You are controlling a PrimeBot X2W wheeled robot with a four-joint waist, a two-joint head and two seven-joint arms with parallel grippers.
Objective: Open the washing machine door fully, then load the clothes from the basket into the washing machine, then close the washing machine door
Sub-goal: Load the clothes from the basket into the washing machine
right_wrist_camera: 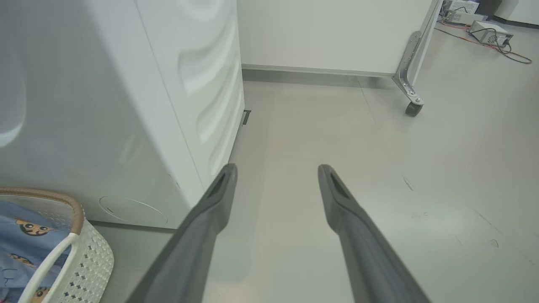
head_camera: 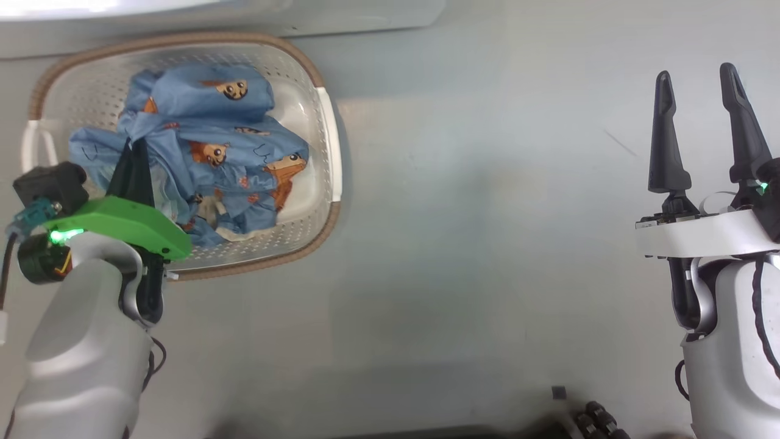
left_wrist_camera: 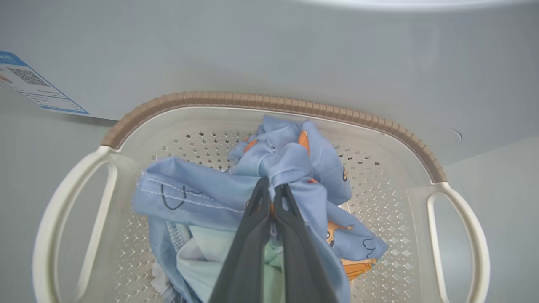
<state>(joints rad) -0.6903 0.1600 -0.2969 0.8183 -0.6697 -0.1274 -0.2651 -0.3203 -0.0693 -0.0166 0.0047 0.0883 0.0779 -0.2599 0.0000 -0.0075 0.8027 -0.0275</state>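
One small bundle of clothes point(head_camera: 207, 140), light blue with orange-brown cartoon characters, lies heaped in the basket point(head_camera: 332, 134), a cream-white perforated one with a brown woven-look rim and white side handles. The left pincer point(left_wrist_camera: 271, 191) points down into the heap with its two dark fingers pressed together and a fold of the blue fabric pinched between their tips. The basket stands on the grey floor point(head_camera: 487, 244) just beside the washing machine point(right_wrist_camera: 126, 105), whose white front rises right behind the brown rim. A blue-edged label point(left_wrist_camera: 36, 86) sits low on that front. Well apart to the right, the right pincer point(head_camera: 696, 73) hangs above bare floor, its fingers spread wide and holding nothing. Past it, in the right wrist view, a white panel stands on a caster wheel point(right_wrist_camera: 412, 109), with cables point(right_wrist_camera: 505, 46) lying on the floor beyond.
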